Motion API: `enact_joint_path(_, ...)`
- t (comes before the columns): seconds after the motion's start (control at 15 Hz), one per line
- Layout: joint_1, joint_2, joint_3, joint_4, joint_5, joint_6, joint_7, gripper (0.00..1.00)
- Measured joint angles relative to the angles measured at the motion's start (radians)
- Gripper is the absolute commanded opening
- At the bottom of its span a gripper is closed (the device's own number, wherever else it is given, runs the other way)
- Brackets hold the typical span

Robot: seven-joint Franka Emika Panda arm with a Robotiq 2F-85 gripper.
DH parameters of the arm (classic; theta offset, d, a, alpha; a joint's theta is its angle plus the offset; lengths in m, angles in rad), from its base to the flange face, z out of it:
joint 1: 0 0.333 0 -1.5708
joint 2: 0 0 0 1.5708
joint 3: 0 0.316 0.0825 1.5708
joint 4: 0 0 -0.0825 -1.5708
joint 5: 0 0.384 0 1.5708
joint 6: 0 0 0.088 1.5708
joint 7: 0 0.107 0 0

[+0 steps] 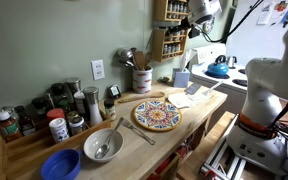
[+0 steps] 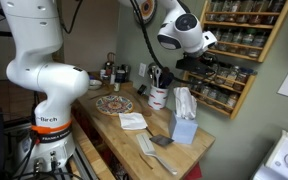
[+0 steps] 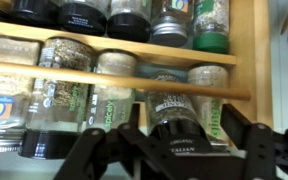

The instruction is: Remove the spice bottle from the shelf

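**Gripper lining up on a bottle in the shelf**

In the wrist view, the gripper is sitting spread wide at the bottom edge. Its fingers are flanking a spice bottle, which is standing behind the shelf rail at lower centre. In an exterior view, the shelf is hanging at upper right.

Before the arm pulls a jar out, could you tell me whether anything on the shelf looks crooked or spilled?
Nothing stands out. In the wrist view, the jars stand upright in rows behind the rails of the shelf, with no spill near the gripper.
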Motion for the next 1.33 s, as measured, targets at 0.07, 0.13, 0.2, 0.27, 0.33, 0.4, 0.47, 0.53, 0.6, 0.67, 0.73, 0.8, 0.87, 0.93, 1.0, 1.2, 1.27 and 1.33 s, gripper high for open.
enact_joint_path(0.07,0.000,0.000,0.004,0.000,0.000,0.001,0.001,1.00)
enact_joint_path(0.13,-0.001,0.000,0.008,0.000,0.000,0.003,0.002,0.97)
enact_joint_path(0.2,-0.002,0.000,0.013,0.000,-0.001,0.006,0.004,0.93)
enact_joint_path(0.27,-0.002,0.000,0.018,0.000,-0.001,0.011,0.007,0.86)
enact_joint_path(0.33,-0.004,0.001,0.024,0.000,-0.002,0.022,0.012,0.89)
enact_joint_path(0.4,-0.007,0.002,0.030,0.000,-0.004,0.037,0.020,0.82)
enact_joint_path(0.47,-0.010,0.004,0.036,-0.001,-0.006,0.051,0.031,0.84)
enact_joint_path(0.53,-0.016,0.008,0.043,-0.001,-0.008,0.066,0.042,0.79)
enact_joint_path(0.6,-0.023,0.013,0.049,-0.001,-0.010,0.079,0.051,0.77)
enact_joint_path(0.67,-0.029,0.017,0.055,-0.001,-0.011,0.088,0.060,0.76)
enact_joint_path(0.73,-0.035,0.021,0.060,-0.001,-0.013,0.095,0.068,0.70)
enact_joint_path(0.8,-0.041,0.025,0.065,-0.001,-0.014,0.102,0.074,0.76)
enact_joint_path(0.87,-0.047,0.027,0.070,-0.001,-0.015,0.106,0.078,0.76)
enact_joint_path(0.93,-0.052,0.028,0.075,-0.001,-0.016,0.110,0.079,0.72)
enact_joint_path(1.0,-0.056,0.028,0.080,-0.001,-0.017,0.114,0.080,0.74)
enact_joint_path(1.2,-0.069,0.028,0.097,-0.001,-0.024,0.122,0.082,0.76)
enact_joint_path(1.27,-0.075,0.028,0.104,-0.001,-0.028,0.122,0.084,0.76)
enact_joint_path(1.33,-0.079,0.028,0.110,-0.001,-0.033,0.122,0.085,0.75)
